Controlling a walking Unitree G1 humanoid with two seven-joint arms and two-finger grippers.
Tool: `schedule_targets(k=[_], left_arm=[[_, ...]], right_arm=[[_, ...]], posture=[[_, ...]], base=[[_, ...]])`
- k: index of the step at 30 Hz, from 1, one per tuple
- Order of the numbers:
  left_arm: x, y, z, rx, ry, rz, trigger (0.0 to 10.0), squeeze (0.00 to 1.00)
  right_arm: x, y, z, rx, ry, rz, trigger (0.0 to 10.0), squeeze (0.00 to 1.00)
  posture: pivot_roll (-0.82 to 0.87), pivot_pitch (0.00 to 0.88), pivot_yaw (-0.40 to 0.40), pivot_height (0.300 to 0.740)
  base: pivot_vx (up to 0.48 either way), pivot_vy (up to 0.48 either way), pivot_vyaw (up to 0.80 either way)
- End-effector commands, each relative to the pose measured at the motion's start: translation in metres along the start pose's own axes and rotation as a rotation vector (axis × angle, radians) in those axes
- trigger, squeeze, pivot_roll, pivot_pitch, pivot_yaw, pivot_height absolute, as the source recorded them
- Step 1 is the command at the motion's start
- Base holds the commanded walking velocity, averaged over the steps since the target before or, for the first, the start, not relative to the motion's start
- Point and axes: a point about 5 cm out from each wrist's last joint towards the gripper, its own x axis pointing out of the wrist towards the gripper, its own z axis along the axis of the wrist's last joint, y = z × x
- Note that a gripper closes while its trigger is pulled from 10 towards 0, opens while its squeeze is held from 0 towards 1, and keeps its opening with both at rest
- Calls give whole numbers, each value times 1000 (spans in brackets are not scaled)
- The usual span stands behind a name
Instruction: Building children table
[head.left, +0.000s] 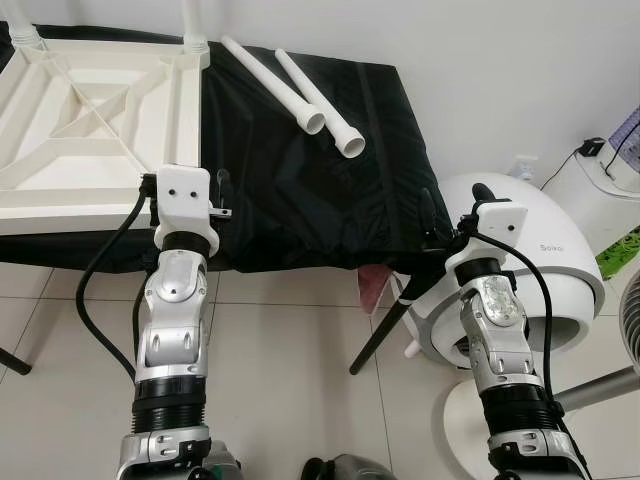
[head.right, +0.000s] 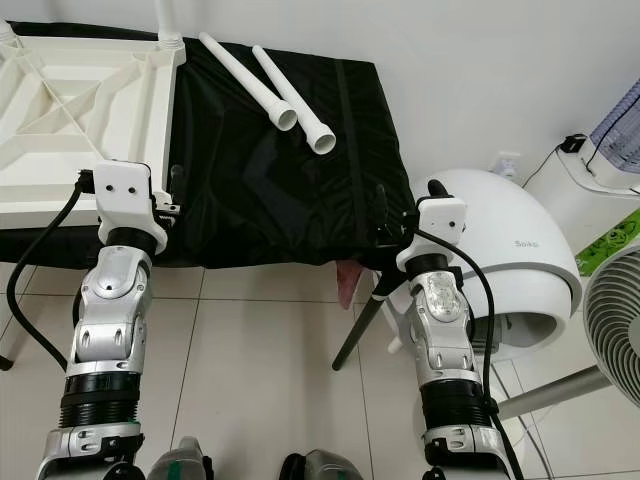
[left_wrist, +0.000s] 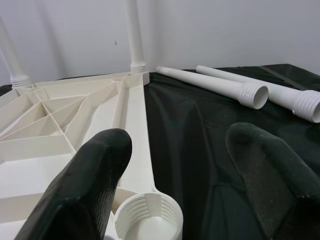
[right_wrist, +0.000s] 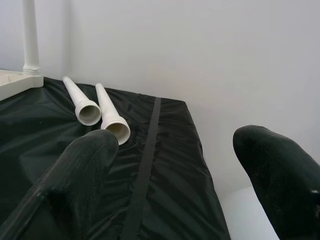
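Two loose white plastic tube legs (head.left: 315, 95) are lying on the black-draped bench (head.left: 300, 190), beside the upturned white plastic tabletop (head.left: 90, 120). Left claw (left_wrist: 175, 170) and right claw (right_wrist: 175, 165) are hovering wide apart, holding nothing.

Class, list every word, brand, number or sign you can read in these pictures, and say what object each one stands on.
A short grey brand word on the side of the white domed appliance beside the black-covered table: too small and blurred to read with certainty.
No readable text on the white upturned tabletop, the two loose white legs, or the arms.
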Motion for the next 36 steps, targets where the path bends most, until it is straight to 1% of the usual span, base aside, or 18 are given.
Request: schedule_targets(k=[1,6,20,22,27,30,32,36], left_arm=[[-2,-2,-3,-9,17,7,10000,0],[-1,-2,-3,-7,16,10,10000,0],[0,0,-1,-9,9,15,10000,0],[0,0,-1,-8,9,18,10000,0],[0,0,-1,-9,11,21,10000,0],[0,0,-1,-9,11,24,10000,0],[-1,1,-1,-9,12,27,10000,0],[0,2,-2,-4,14,33,10000,0]], right_arm=[[-2,0,-1,-3,11,4,10000,0],[-2,-1,-2,-16,15,7,10000,0],[-1,0,-2,-34,18,15,10000,0],[0,0,-2,-52,19,17,10000,0],[0,1,-1,-86,19,34,10000,0],[0,3,-2,-69,19,37,10000,0],[0,3,-3,-51,18,32,10000,0],[1,2,-2,-50,17,27,10000,0]], posture=[[50,27,-91,740],[52,21,-91,740],[51,23,-95,740],[52,23,-97,740],[53,25,-99,740],[53,25,-99,740],[54,25,-100,740],[54,26,-100,740]], base=[[0,0,0],[146,0,0],[281,0,0],[296,0,0],[295,0,669],[292,0,794],[287,0,0],[278,0,0]])
